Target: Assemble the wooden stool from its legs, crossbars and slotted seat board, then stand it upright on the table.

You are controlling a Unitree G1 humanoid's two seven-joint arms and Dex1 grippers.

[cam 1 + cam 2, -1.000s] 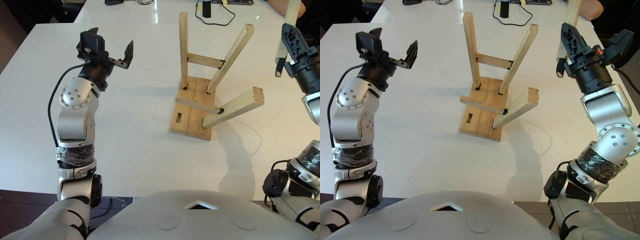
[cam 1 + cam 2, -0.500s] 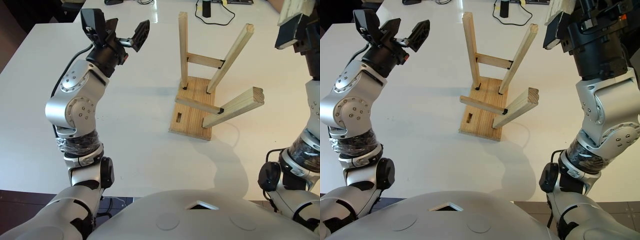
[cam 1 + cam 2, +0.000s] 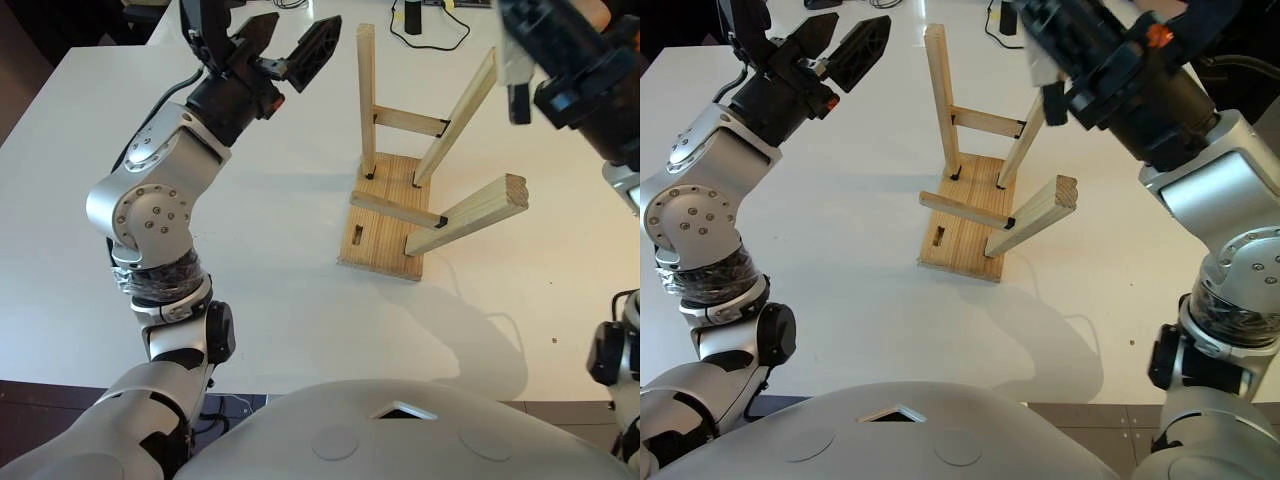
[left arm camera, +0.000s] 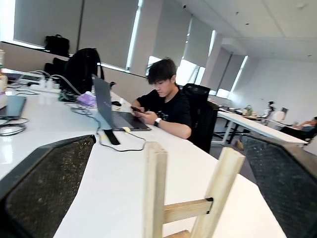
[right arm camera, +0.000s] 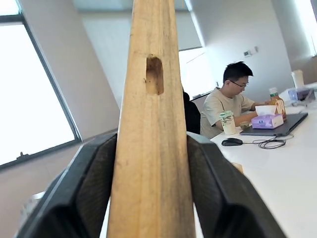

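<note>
Wooden seat board is lying flat on the white table, underside up, and we are seeing three legs standing in it. One leg is rising upright from the far left corner, and a second leg is leaning away from it at the far right. A short crossbar is joining those two partway up. The third leg is tilting far out to the right from the near side, and another crossbar is running from its base toward the upright one. One slot at the near left corner is lying open, with nothing in it.

Our left gripper is hanging above the table just left of the upright leg's top, with its two dark fingers spread wide and holding nothing. From its wrist we are looking between them at both far legs and their crossbar.

Our right gripper is raised over the far right of the stool, and its fingers are clamping a loose leg from both sides. A cut notch is showing near that leg's free end.
</note>
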